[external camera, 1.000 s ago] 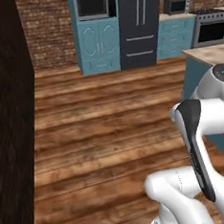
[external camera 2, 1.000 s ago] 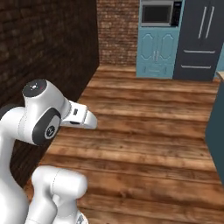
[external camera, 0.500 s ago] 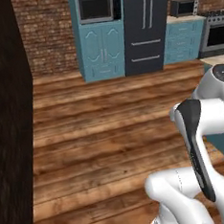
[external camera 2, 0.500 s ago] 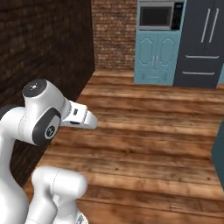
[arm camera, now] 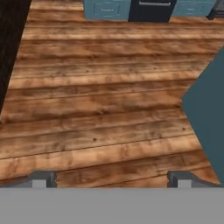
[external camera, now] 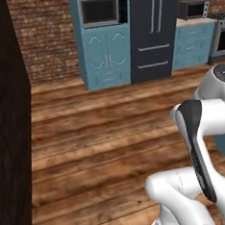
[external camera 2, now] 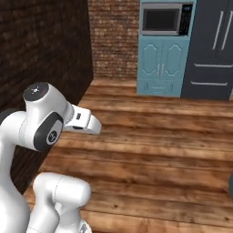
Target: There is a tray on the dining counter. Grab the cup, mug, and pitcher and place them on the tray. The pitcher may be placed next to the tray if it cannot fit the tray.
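My gripper (arm camera: 111, 179) hangs open over bare wooden floor (arm camera: 100, 100), its two dark fingertips (arm camera: 43, 178) set wide apart with nothing between them. The white arm (external camera: 203, 140) is folded up close to the base at the right of the left base view, and stands at the left of the right base view as the arm (external camera 2: 43, 123). The tray, the dining counter, the cup, the mug and the pitcher are out of view.
A dark brick wall (external camera: 6, 119) runs along the left. Ahead stand teal cabinets (external camera: 105, 57) with a microwave (external camera: 98, 10), a dark fridge (external camera: 153, 29) and a stove (external camera: 221, 32). A teal panel (arm camera: 208, 118) juts in on the right, close to the hand.
The whole picture has shifted as the base drove: the cabinets and fridge look nearer and the marble counter at the right edge has slid out of frame. The arm keeps its pose, gripper still open.
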